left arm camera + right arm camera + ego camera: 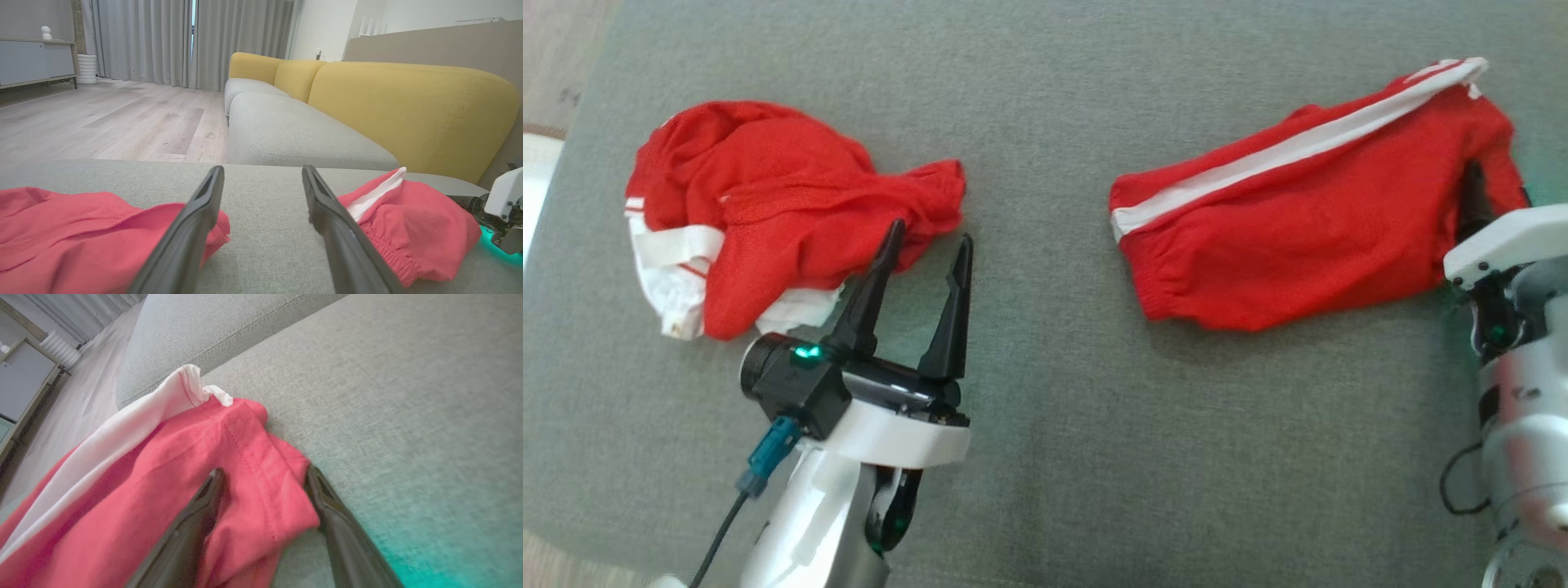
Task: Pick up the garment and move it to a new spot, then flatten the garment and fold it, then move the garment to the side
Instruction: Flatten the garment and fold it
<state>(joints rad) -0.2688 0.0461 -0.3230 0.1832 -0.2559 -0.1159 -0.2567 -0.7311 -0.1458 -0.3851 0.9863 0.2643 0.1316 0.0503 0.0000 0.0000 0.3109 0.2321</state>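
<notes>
Left hand (931, 233) was spread and held nothing, its left fingertip over the near edge of the crumpled red garment (768, 188), which lay at the left of the grey cushion (1045, 457). Right hand (264, 470) was also spread, its fingers straddling a stitched hem at the right end of the white-striped red garment (1298, 220), which lay well apart on the cushion's right. Left wrist view added a yellow-backed sofa (408, 110) and wooden floor (102, 122) beyond the cushion.

Yellow-backed sofa (408, 114), grey curtains (143, 41), pale wooden floor (122, 122), low cabinet (32, 61)
</notes>
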